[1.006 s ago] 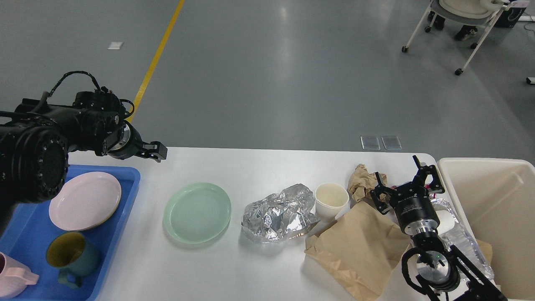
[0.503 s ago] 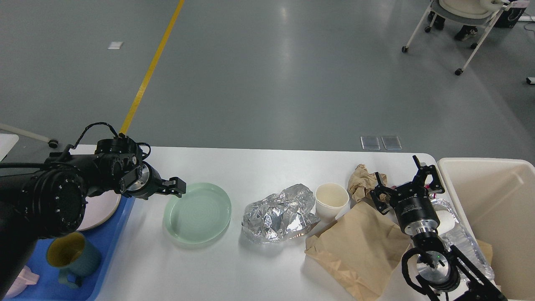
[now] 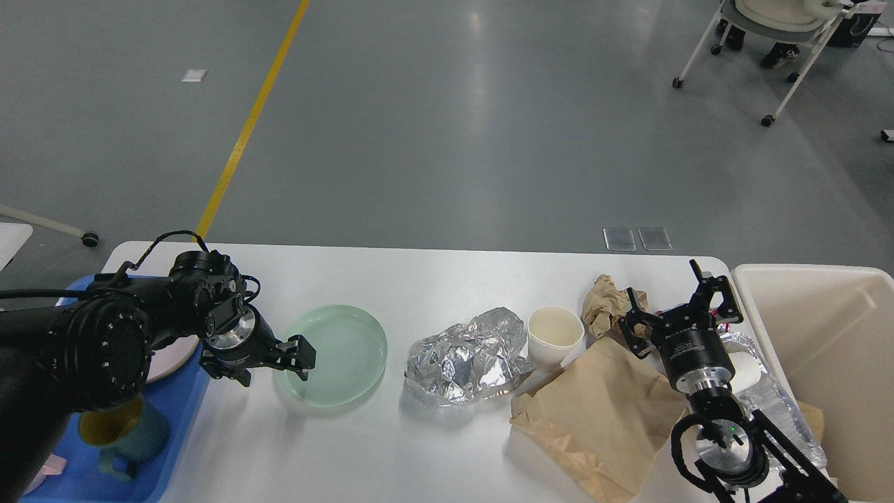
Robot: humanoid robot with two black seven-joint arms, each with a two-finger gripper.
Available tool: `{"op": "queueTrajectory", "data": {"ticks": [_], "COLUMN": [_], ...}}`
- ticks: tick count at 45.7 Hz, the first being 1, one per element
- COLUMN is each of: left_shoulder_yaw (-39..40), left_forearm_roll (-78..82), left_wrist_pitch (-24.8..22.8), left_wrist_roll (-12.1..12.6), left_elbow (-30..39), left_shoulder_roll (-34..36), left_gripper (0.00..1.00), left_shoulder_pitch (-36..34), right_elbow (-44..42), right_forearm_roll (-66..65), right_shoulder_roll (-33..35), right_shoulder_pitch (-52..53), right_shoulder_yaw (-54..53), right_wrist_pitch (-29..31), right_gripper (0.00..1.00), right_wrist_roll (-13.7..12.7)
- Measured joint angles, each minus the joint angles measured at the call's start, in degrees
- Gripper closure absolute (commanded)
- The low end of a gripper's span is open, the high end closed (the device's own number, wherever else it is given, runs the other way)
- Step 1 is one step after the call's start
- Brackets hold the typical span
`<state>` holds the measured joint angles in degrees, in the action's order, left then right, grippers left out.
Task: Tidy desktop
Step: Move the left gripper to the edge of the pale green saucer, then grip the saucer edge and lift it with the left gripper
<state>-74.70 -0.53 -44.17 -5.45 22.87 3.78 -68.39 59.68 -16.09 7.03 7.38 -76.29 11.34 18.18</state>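
Observation:
The white desktop [image 3: 433, 286] holds a pale green plate [image 3: 342, 353], crumpled silver foil [image 3: 464, 356], a white paper cup [image 3: 555, 335], a crumpled brown paper ball [image 3: 604, 304] and a flat brown paper bag [image 3: 601, 412]. My left gripper [image 3: 299, 355] is low at the plate's left rim, its two fingers wide apart over the rim's edge. My right gripper [image 3: 672, 302] is open wide and empty, just right of the paper ball and above the bag's far corner.
A blue tray [image 3: 178, 426] at the left edge holds a pink plate [image 3: 171, 353] and a teal mug [image 3: 119, 429], partly hidden by my left arm. A clear plastic tray [image 3: 772, 395] lies by my right arm. A cream bin [image 3: 831, 335] stands at the right.
My left arm came down from above the tray's far corner and moved right and toward me, reaching the green plate's left rim. The right arm has not moved.

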Motion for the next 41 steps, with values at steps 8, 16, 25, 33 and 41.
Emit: {"op": "queueTrajectory", "data": {"ticks": [8, 16, 25, 33, 41], "left_shoulder_yaw": [0.07, 0.99, 4.67, 6.36, 6.42], "left_forearm_roll": [0.0, -0.09, -0.1, -0.1, -0.1], "left_wrist_pitch": [1.43, 5.07, 5.19, 5.17, 5.41], "left_wrist_roll": [0.14, 2.8, 8.63, 10.4, 10.53], "left_elbow": [-2.13, -2.89, -2.92, -2.99, -3.01], "left_shoulder_roll": [-0.27, -0.84, -0.77, -0.48, -0.43], "left_gripper": [0.09, 0.35, 0.62, 0.75, 0.91], "left_shoulder_pitch": [1.71, 2.52, 2.76, 3.2, 3.34], "right_elbow": [0.0, 0.0, 0.0, 0.0, 0.0], "right_forearm_roll": [0.0, 0.0, 0.0, 0.0, 0.0], "right_shoulder_roll": [0.0, 0.0, 0.0, 0.0, 0.0], "right_shoulder_pitch": [0.0, 0.0, 0.0, 0.0, 0.0], "right_shoulder_yaw": [0.0, 0.0, 0.0, 0.0, 0.0], "right_wrist_pitch": [0.0, 0.0, 0.0, -0.01, -0.03], "right_gripper": [0.0, 0.0, 0.0, 0.0, 0.0], "right_wrist_roll": [0.0, 0.0, 0.01, 0.01, 0.01]}}
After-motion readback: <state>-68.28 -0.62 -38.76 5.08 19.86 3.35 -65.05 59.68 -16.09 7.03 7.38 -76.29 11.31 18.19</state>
